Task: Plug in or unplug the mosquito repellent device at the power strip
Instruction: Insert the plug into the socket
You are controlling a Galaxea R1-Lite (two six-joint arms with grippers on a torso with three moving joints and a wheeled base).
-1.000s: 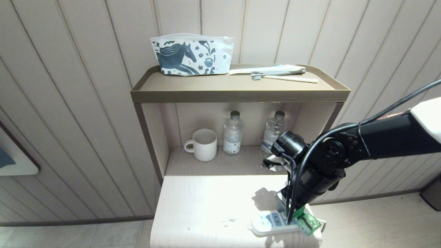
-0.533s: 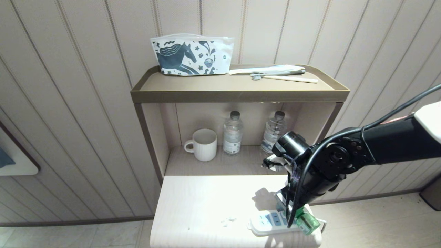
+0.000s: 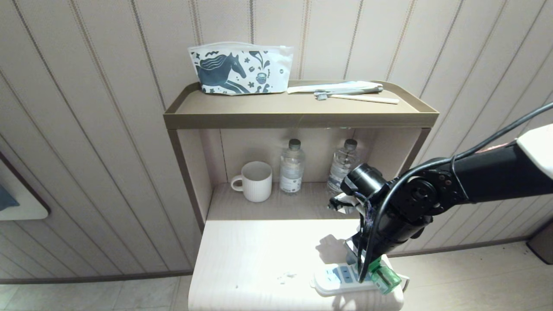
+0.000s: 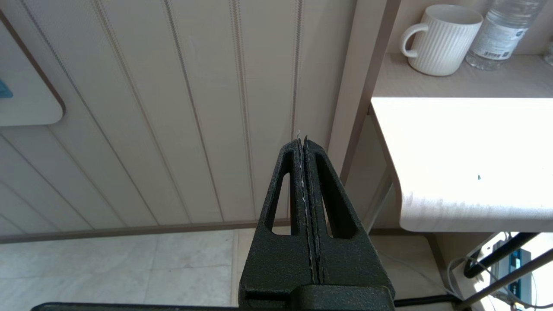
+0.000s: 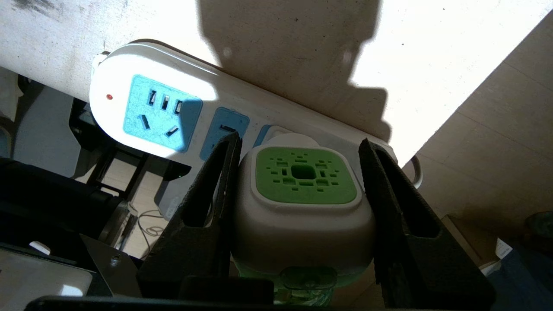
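The mosquito repellent device [image 5: 304, 177], a white head with a green perforated centre, stands on the right end of the white power strip [image 5: 147, 110]. My right gripper [image 5: 298, 144] is shut on it, one black finger pressed to each side of the head. In the head view the green bottle of the device [image 3: 384, 278] sticks out over the front of the power strip [image 3: 335, 278], under my right gripper [image 3: 371, 270]. Its plug pins are hidden. A red light glows at the strip's far end. My left gripper [image 4: 302, 140] is parked, shut and empty, left of the table.
The strip lies at the front right corner of the pale table [image 3: 259, 255]. A white mug [image 3: 257, 181] and two water bottles [image 3: 291, 168] stand on the shelf behind. A horse-print pouch [image 3: 239, 69] and toothbrush items [image 3: 345, 93] sit on top.
The right arm's forearm and elbow have shifted slightly. The gripper stays at the strip's right end, shut on the device, which has barely moved.
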